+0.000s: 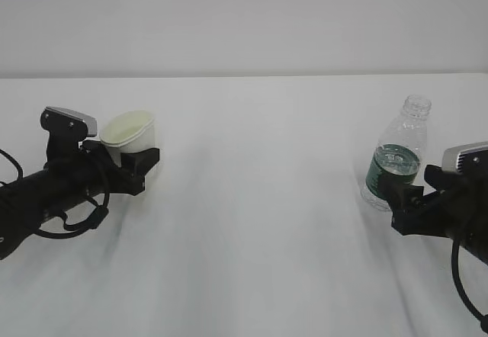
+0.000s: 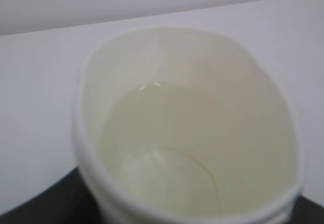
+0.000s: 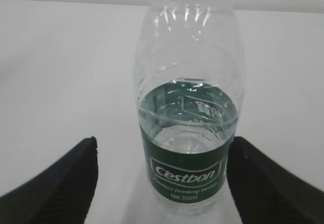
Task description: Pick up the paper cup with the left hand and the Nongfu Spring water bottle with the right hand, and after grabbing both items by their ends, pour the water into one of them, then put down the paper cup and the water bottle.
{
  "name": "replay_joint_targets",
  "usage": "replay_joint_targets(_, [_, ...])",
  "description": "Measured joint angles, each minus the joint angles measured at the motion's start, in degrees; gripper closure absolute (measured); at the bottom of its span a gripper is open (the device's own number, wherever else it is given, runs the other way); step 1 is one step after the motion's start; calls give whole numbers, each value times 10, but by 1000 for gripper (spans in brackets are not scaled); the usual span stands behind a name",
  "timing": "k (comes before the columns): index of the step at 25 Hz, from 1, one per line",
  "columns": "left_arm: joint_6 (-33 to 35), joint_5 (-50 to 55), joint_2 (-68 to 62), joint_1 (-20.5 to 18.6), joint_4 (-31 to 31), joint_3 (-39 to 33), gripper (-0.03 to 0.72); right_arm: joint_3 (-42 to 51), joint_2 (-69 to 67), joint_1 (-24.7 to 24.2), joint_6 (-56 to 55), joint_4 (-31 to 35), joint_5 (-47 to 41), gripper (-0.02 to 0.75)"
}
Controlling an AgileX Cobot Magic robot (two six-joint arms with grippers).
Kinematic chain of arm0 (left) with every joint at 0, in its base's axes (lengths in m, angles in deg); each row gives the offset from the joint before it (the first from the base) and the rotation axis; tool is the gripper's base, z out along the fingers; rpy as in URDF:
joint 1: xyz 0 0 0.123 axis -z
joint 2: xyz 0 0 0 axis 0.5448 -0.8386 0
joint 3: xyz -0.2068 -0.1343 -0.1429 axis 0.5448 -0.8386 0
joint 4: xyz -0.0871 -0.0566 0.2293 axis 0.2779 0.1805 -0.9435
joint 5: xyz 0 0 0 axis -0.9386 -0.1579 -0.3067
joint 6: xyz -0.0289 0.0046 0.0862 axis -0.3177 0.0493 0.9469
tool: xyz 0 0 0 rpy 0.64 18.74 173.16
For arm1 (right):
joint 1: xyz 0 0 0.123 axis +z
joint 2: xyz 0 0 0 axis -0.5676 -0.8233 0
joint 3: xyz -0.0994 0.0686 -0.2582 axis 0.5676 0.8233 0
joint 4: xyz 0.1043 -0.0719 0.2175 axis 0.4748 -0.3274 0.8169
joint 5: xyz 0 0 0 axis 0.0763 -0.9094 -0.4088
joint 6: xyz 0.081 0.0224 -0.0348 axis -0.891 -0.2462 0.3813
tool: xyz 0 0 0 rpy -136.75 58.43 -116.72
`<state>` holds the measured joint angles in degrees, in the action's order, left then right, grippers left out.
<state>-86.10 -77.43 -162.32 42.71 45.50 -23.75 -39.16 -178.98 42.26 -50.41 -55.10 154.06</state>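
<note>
- The paper cup (image 1: 131, 133) sits tilted at the tip of the left hand (image 1: 126, 163), over the table's left side; thin walls make it light and easy to crush, and its rim already looks squeezed into an oval in the left wrist view.
- The cup's cream inside shows a faint line that may be a little water (image 2: 162, 148); I cannot be sure, so it should stay level.
- The left hand's black fingers (image 1: 143, 160) flank the cup's base, pinching it low, where the bottom disc stiffens it.
- The C'estbon water bottle (image 1: 396, 154) stands upright and capless on the right, about a third full, so it is light, bottom-heavy and springy-walled, with smooth plastic likely to slip.
- The right hand (image 3: 162, 183) is spread, its fingers (image 3: 55, 183) either side of the green label band, apart from it; nothing is pinched.
- The ribbed lower body by that label looks the firmest hold.
- The white table (image 1: 252, 223) beneath is bare and smooth.
</note>
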Motion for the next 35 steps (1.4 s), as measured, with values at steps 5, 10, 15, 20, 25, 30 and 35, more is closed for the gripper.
replay_joint_targets(5, [10, -1, 0, 0, 19, -10, 253, 0, 0, 0, -2, -2, 0, 144])
replay_joint_targets(10, [12, -2, 0, 0, 39, -16, 257, 0, -4, 0, -4, -4, 0, 145])
replay_joint_targets(15, [13, -2, 0, 0, 51, -22, 258, 0, -20, 0, -5, -14, 0, 145])
replay_joint_targets(20, [13, -3, 0, 0, 83, -28, 258, 0, -24, 0, -5, -16, 0, 145])
replay_joint_targets(25, [13, -3, 0, 0, 104, -28, 258, 0, -24, 0, -5, -16, 0, 145])
replay_joint_targets(30, [29, -3, 0, 0, 124, -28, 258, 0, -24, 0, -6, -16, 0, 146])
replay_joint_targets(35, [38, -3, 0, 0, 135, -28, 258, 0, -24, 0, -6, -16, 0, 145])
